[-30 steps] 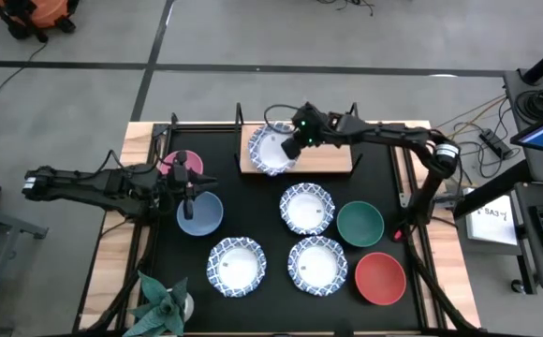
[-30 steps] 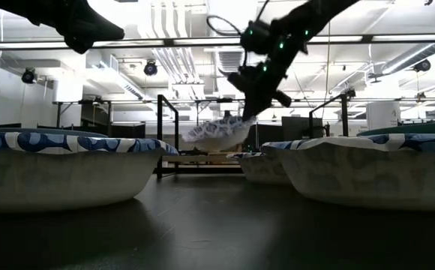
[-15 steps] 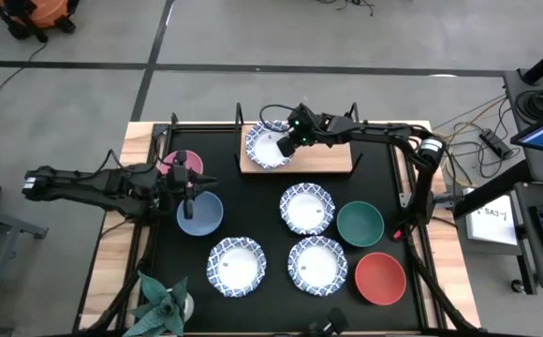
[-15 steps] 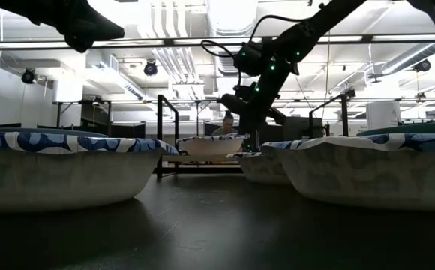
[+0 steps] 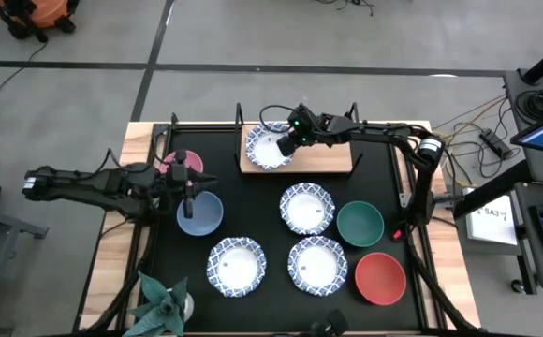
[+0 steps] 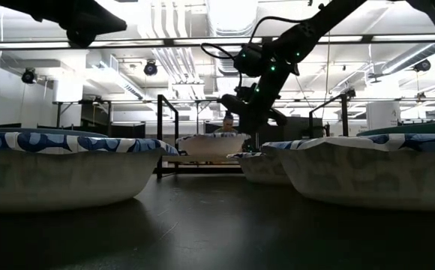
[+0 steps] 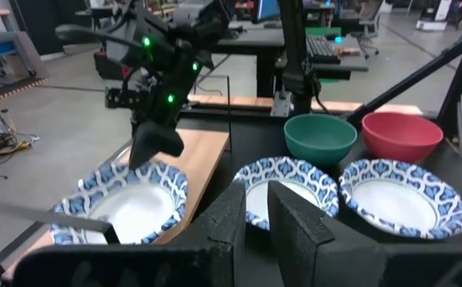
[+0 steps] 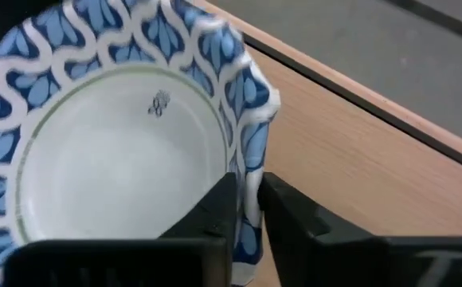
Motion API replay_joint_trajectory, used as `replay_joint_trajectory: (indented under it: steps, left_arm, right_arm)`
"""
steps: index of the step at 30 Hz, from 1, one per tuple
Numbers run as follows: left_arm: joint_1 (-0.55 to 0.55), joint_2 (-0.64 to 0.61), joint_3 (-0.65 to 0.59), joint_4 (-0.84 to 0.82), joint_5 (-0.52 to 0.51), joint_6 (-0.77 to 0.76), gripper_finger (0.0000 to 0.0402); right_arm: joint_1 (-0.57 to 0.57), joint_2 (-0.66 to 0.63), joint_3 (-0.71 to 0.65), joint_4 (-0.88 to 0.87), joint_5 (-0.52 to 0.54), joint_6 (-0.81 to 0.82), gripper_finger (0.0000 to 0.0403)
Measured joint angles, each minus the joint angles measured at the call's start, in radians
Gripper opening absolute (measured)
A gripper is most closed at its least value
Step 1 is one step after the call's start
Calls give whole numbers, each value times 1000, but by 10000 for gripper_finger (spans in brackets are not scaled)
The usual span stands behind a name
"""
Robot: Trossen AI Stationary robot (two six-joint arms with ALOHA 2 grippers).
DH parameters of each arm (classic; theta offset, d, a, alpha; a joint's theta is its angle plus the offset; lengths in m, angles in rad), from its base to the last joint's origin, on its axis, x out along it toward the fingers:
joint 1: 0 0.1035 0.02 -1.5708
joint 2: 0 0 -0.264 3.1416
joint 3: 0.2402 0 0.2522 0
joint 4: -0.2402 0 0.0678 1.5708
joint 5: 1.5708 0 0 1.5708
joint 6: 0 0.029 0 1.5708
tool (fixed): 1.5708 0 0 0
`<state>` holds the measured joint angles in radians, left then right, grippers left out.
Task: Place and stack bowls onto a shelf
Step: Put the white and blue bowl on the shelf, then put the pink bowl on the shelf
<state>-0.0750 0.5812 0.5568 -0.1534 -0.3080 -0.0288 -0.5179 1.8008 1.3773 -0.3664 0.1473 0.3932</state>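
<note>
A white bowl with a blue patterned rim (image 5: 264, 150) sits level on the left half of the light wooden shelf (image 5: 328, 159), at the table's far edge. My right gripper (image 5: 286, 142) is shut on this bowl's right side; it also shows in the low view (image 6: 249, 124). My left gripper (image 5: 189, 192) hovers shut and empty between the pink bowl (image 5: 170, 164) and the blue bowl (image 5: 201, 213); its fingers close together in its wrist view (image 7: 256, 215). My right gripper pinches the bowl's scalloped rim (image 8: 251, 151) on the side toward the table's right. One finger (image 8: 215, 211) is inside the bowl, the other outside. The fingers come slanting down from the right. The bowl stands upright with its base on the shelf board (image 8: 358, 159).
Three more white patterned bowls (image 5: 307, 208) (image 5: 236, 266) (image 5: 317, 264), a green bowl (image 5: 359, 224) and a red bowl (image 5: 380, 278) stand on the black tabletop. A spiky plant (image 5: 164, 304) is at the near left corner. The shelf's right half is bare wood.
My right gripper has gone down and a little toward the shelf's far left end, carrying the patterned bowl. The bowl was lifted and tilted a second ago; it now sits level on the board. The hold has stayed shut.
</note>
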Motion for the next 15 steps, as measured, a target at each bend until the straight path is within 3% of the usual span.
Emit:
replay_joint_trajectory:
  steps: [9, 15]
  left_arm:
    - [0, 0, 0, 54, 0, -10, 37]
    - [0, 0, 0, 64, 0, -74, 37]
  right_arm:
    - [0, -39, 7, -8, -1, -7, 180]
    - [26, -162, 2, -71, -7, -78, 202]
